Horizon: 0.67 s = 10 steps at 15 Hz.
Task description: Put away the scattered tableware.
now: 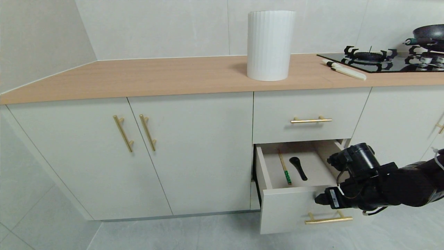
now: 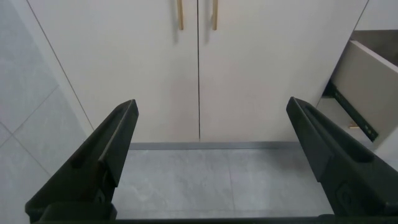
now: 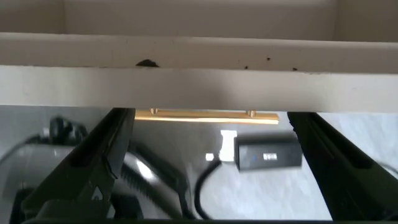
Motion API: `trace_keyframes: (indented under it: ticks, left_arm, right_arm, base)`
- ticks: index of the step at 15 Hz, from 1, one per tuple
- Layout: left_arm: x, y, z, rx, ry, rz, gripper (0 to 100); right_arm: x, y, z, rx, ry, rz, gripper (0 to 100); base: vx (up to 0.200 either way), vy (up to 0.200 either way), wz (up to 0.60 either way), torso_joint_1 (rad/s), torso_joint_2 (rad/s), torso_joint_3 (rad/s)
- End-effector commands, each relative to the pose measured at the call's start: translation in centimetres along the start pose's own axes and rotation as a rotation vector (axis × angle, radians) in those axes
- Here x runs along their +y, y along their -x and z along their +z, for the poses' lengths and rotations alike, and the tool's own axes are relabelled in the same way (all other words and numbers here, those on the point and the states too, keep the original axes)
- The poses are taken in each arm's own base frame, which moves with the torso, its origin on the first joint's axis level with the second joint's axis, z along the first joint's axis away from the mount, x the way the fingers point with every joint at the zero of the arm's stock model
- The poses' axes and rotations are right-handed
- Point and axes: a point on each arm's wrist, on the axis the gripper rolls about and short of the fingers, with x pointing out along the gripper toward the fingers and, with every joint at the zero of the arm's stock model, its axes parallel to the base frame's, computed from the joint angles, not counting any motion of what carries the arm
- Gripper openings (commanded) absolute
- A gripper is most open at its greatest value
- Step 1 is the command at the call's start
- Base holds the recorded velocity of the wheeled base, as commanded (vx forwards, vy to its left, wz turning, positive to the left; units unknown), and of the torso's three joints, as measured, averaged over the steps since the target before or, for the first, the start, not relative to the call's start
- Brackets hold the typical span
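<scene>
Black right hand (image 1: 321,200), released, at front edge of open drawer (image 1: 288,206) (left hand (image 2: 211,106) released too)

A light wooden countertop (image 1: 138,78) runs left to right in front of me. Behind it the walls (image 1: 156,27) are large pale tiles, evenly lit, and the left one angles nearer to me. Under the counter stand off-white cabinets: two doors (image 1: 201,152) on the left, their brass bar handles (image 1: 123,133) side by side, then to the right a shut upper drawer (image 1: 308,107) with a lower drawer (image 1: 288,208) pulled out beneath it. A black gas hob (image 1: 381,64) is set into the counter at the far right. The floor (image 1: 173,232) is grey tile.
</scene>
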Motion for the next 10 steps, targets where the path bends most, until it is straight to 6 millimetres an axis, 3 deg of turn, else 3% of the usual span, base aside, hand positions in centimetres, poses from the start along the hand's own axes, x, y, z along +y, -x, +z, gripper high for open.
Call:
trace_keyframes:
  ticks: [1,7,10]
  left_arm:
    - [0.0,0.0,0.0,-0.001,0.000,0.001,100]
    - [0.0,0.0,0.0,-0.001,0.000,0.001,100]
    - [0.0,0.0,0.0,-0.001,0.000,0.001,100]
  right_arm:
    - [-0.7,-2.7,1.2,0.012,-0.022,-0.023,100]
    - [-2.0,-6.1,6.2,-0.088,-0.079,-0.039,100]
    - [-2.3,-7.4,7.6,-0.116,-0.060,-0.045,100]
  base:
    - [0.000,0.000,0.00,0.000,0.00,0.000]
    - [0.000,0.000,0.00,0.000,0.00,0.000]
    - [0.000,0.000,0.00,0.000,0.00,0.000]
